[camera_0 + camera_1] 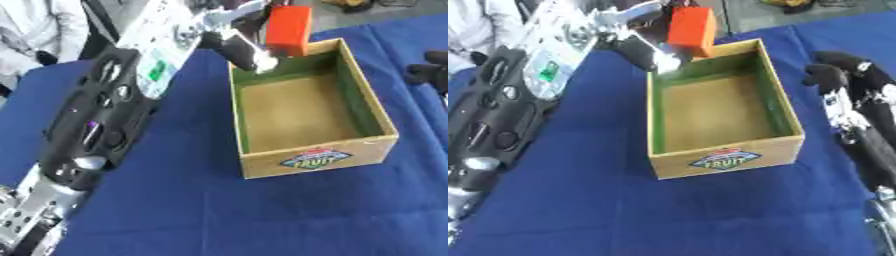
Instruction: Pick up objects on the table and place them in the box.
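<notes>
Box state: the box (311,159) stood on the blue worktop (201,210), open top up, "FRUIT" label on its near wall. Its floor looked bare; I saw 0 objects inside.

Object in hand: 1 orange block (289,30), off the worktop, at the far-left corner of the box, above the rim.

Left robot hand: my left robot hand (249,50) reached in from the left. Its fingers were curled against the left face of the orange block, so I read it as pinching the block. The thumb side was hidden behind the block.

Block relative to left robot hand: touching, just to the right of the fingers, higher than the box's far wall and partly beyond it.

Right robot hand: my right robot hand (842,75) rested at the right edge, beside the box and apart from it, fingers relaxed, holding nothing.

Progress: my judgement, the pick was done, the release was not yet done. No other loose object showed on the cloth.

Remaining: bring the block fully over the opening, then let go.
</notes>
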You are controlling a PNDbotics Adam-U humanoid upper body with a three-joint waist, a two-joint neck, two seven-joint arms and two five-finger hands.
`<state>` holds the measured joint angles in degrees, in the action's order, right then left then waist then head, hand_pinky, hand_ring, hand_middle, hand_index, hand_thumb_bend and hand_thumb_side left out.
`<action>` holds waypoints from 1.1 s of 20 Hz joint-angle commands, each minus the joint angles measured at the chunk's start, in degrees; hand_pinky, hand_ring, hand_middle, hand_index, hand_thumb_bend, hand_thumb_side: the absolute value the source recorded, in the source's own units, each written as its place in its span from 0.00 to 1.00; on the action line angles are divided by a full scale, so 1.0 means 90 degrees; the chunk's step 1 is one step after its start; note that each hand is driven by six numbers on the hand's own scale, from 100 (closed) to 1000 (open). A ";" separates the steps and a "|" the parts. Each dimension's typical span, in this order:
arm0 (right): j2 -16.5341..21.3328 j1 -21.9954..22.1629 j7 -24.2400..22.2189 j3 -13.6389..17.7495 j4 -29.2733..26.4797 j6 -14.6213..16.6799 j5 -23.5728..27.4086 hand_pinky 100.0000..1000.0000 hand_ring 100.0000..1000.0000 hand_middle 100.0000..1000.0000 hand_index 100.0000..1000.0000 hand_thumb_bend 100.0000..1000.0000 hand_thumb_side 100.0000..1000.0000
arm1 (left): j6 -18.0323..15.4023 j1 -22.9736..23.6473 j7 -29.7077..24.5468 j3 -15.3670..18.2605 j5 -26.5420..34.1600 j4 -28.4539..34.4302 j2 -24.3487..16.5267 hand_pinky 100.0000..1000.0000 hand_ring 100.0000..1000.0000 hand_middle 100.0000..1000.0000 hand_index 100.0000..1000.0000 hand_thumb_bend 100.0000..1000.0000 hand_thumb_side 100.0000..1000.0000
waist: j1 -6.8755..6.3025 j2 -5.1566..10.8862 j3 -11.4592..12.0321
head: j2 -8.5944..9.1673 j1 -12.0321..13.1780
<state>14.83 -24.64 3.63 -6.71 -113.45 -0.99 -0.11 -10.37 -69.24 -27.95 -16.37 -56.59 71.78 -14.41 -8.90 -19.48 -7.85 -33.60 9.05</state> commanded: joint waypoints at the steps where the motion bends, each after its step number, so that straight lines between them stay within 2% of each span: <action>1: -0.0010 -0.0135 0.0033 0.0017 -0.0127 0.0068 0.0057 0.98 0.81 0.53 0.77 0.00 0.51 | -0.0058 -0.0201 0.0130 -0.0046 -0.0493 -0.0297 0.0228 0.27 0.35 0.22 0.46 0.00 0.32 | 0.0045 0.0092 -0.0059 | 0.0098 0.0083; 7: -0.0051 -0.0211 0.0049 -0.0001 -0.0127 0.0110 0.0097 0.98 0.81 0.53 0.77 0.00 0.50 | -0.0221 -0.0184 0.0397 -0.0151 -0.1362 -0.0789 0.0662 0.29 0.35 0.22 0.46 0.00 0.31 | 0.0036 0.0051 -0.0148 | 0.0113 0.0132; 17: -0.0075 -0.0245 0.0001 -0.0032 -0.0127 0.0119 0.0131 0.99 0.82 0.53 0.77 0.00 0.50 | -0.0369 0.0037 0.0557 -0.0201 -0.1802 -0.1250 0.0902 0.30 0.36 0.23 0.48 0.00 0.31 | 0.0027 0.0010 -0.0167 | 0.0169 0.0099; 20: -0.0074 -0.0231 -0.0003 -0.0029 -0.0127 0.0104 0.0131 0.99 0.82 0.53 0.77 0.00 0.50 | -0.0470 0.0060 0.0573 -0.0237 -0.1747 -0.1268 0.0921 0.34 0.41 0.30 0.56 0.00 0.38 | 0.0031 0.0006 -0.0158 | 0.0169 0.0088; 22: -0.0073 -0.0226 -0.0004 -0.0026 -0.0127 0.0099 0.0128 0.99 0.82 0.53 0.77 0.00 0.50 | -0.0524 0.0069 0.0546 -0.0269 -0.1698 -0.1224 0.0912 0.40 0.48 0.42 0.72 0.00 0.45 | 0.0035 0.0006 -0.0151 | 0.0168 0.0083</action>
<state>13.89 -26.21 3.75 -6.96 -113.45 -0.21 0.60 -14.66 -67.61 -23.10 -18.72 -72.12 59.84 -5.91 -9.10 -20.51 -9.27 -32.62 9.93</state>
